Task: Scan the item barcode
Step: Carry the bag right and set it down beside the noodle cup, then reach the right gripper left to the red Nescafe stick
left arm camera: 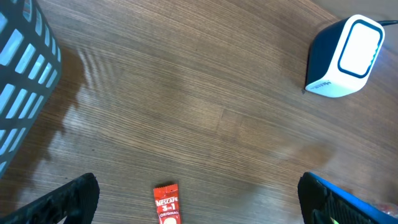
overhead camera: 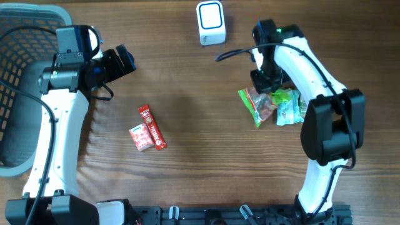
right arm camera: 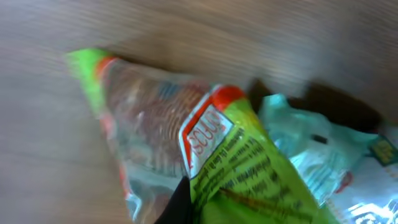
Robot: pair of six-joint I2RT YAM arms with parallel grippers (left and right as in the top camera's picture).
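Note:
A green and orange snack packet (overhead camera: 257, 105) lies right of centre, and my right gripper (overhead camera: 265, 82) is shut on its upper end. The packet (right arm camera: 249, 168) fills the right wrist view, pinched at my right gripper (right arm camera: 186, 208), where one black finger (right arm camera: 177, 205) shows against the green film. No barcode is readable. The white and blue scanner (overhead camera: 210, 24) stands at the back centre, apart from the packet. My left gripper (overhead camera: 123, 61) hangs open near the basket. In the left wrist view its gripper (left arm camera: 196, 205) is spread wide over bare wood, with the scanner (left arm camera: 345, 56) at the upper right.
A teal packet (overhead camera: 290, 111) lies against the snack packet; it shows again as a teal packet (right arm camera: 323, 155). A red Nescafe sachet (overhead camera: 152, 127) and a small pale packet (overhead camera: 140, 138) lie left of centre. The sachet (left arm camera: 166, 205) shows between my left fingers. A grey basket (overhead camera: 19, 94) fills the left edge.

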